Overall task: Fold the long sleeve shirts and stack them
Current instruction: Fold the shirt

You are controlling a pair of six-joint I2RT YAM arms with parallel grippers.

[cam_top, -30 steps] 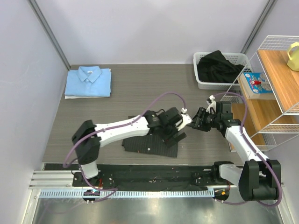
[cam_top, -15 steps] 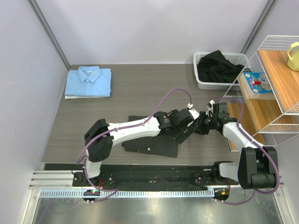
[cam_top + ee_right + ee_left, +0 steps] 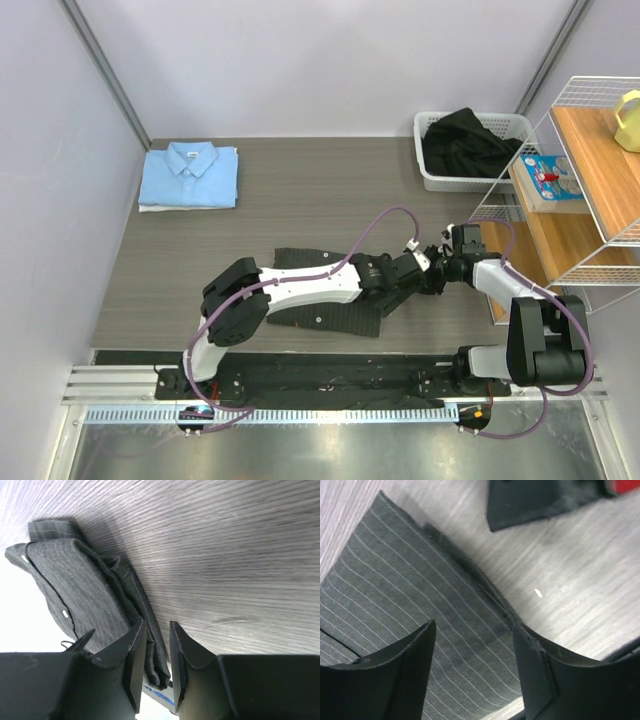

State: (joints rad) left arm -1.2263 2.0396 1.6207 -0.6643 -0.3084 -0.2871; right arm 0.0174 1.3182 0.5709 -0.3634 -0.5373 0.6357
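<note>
Because the black pinstriped shirt (image 3: 322, 318) lies spread on the near part of the bench (image 3: 300, 200) with its long side running left to right, and the light blue shirt (image 3: 190, 175) sits folded well apart at the far left corner, the coming move, as I judge it, turns on the dark shirt's right-hand end, where both hands meet. The left arm reaches across the garment, so the left hand (image 3: 412, 272) hangs over that end from the cloth side. The right hand (image 3: 440, 270) comes at it from the bare bench side, just beside the other. From the left wrist, the fingers (image 3: 405, 670) stand apart, straddling the shirt's edge (image 3: 470, 575), which slants toward the gap. The right hand's fingers (image 3: 132, 655) are nearly together with a folded edge in the slit; whether they pinch it I cannot tell.
</note>
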